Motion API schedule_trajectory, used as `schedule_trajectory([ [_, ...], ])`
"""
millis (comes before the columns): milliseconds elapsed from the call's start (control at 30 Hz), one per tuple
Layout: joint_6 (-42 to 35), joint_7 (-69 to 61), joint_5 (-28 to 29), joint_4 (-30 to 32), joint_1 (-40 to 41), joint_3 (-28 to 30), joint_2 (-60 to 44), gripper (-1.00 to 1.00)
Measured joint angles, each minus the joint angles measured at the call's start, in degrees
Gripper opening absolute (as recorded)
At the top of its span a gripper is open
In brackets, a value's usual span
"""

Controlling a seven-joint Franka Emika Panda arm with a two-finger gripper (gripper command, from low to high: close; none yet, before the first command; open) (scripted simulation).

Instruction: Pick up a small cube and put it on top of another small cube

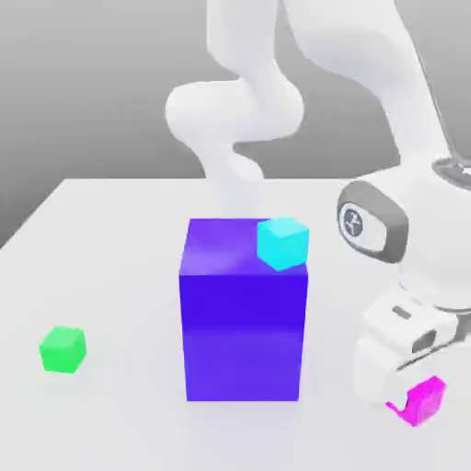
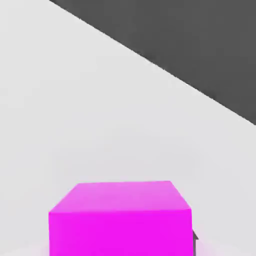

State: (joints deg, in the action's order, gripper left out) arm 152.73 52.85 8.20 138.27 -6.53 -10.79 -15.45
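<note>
With the gripper (image 1: 411, 402) pinched on the magenta cube (image 1: 423, 401) at the table's (image 1: 110, 276) near edge, exterior view's right, grip looks good: flat opposite faces. Likely rigid, light, maybe slick. Green cube (image 1: 63, 350) sits well apart, beyond the blue block (image 1: 241, 322).

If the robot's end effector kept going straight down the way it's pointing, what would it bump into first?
Nothing new, most likely: the end effector points down and is already shut on the magenta cube. Straight on, that cube would press into the white table, which it seems to rest on.
</note>
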Motion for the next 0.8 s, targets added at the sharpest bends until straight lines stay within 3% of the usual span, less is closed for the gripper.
schedule_trajectory([
  [500,-0.28,30.35,-6.79,11.55,20.47,21.33,12.28,-1.00],
  [700,-0.29,45.14,-6.29,16.29,32.35,26.53,17.61,-1.00],
  [800,3.14,46.62,-8.40,17.10,34.45,26.49,15.02,-1.00],
])
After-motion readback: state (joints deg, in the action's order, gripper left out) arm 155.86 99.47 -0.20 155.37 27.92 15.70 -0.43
